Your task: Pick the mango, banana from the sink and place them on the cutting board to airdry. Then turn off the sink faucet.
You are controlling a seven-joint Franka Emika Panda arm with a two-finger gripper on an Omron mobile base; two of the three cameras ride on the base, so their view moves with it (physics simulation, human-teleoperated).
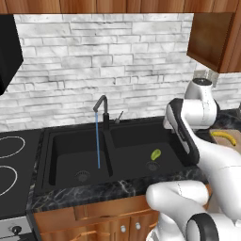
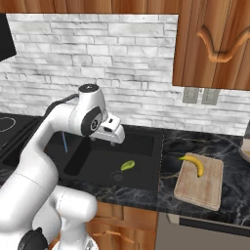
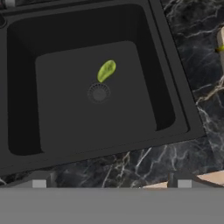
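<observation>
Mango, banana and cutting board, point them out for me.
mango [image 3: 106,70], hand view, middle of the fruit.
banana [image 2: 194,163], right base view, middle of its curve.
cutting board [image 2: 205,193], right base view, bare wood.

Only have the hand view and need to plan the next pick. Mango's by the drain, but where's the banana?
Observer: The banana lies on the board, on the counter to the right of the sink.
Operator: Faucet off?
Observer: No. A water stream runs from the faucet.
Operator: Onto the mango?
Observer: No. It falls into the left basin. The mango is in the right one.
</observation>
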